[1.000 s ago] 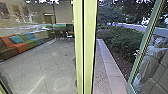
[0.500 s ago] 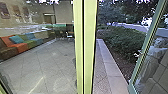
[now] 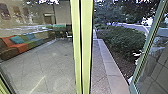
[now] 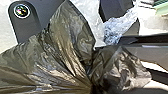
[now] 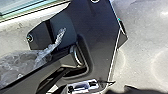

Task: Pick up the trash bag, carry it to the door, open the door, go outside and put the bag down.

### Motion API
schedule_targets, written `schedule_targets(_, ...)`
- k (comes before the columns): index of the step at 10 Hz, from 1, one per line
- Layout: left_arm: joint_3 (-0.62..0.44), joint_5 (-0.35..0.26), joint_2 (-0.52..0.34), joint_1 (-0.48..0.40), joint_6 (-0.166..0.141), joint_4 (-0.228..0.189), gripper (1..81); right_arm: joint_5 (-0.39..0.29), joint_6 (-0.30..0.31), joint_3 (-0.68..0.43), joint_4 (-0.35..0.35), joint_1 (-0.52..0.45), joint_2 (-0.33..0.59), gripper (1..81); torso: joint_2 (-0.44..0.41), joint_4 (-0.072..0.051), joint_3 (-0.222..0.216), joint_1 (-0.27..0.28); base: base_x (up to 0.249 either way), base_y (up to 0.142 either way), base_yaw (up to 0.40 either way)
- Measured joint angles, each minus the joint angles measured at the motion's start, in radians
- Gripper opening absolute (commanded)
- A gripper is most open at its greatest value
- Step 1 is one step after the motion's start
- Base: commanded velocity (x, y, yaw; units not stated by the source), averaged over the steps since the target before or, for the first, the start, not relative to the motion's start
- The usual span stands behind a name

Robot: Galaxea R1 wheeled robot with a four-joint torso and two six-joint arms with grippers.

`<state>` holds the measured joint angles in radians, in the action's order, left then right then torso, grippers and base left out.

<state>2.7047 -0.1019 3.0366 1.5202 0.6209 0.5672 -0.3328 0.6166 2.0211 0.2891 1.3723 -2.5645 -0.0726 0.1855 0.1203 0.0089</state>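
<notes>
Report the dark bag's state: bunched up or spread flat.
Bunched up. In the left wrist view the dark bag shows deep folds that run together at one tight spot.

- Centre of the frame, ahead of me: two uprights (image 3: 86, 37) side by side, top to bottom.
- Left of them — floor (image 3: 40, 67), with seating (image 3: 20, 48) along its left side; wall (image 3: 36, 16) behind, upper left.
- To my right: walkway (image 3: 98, 72), ledge (image 3: 110, 66), then hedge (image 3: 120, 37).
- Right edge — glass panel (image 3: 160, 65).
</notes>
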Motion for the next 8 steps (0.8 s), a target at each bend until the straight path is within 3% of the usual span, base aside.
schedule_targets(5, 0.001, 0.001, 0.0, 0.005, 0.001, 0.0, 1.0, 0.001, -0.005, 0.117, 0.009, 0.027, -0.094, 81.1, 0.0, 0.0, 0.0, 0.0, -0.086, 0.0, 0.0)
schedule_targets(8, 0.001, 0.0, 0.0, 0.007, 0.002, 0.0, 1.0, 0.001, -0.007, 0.245, 0.028, 0.038, -0.148, 81.1, -0.001, 0.0, 0.0, -0.001, -0.023, 0.0, 0.0)
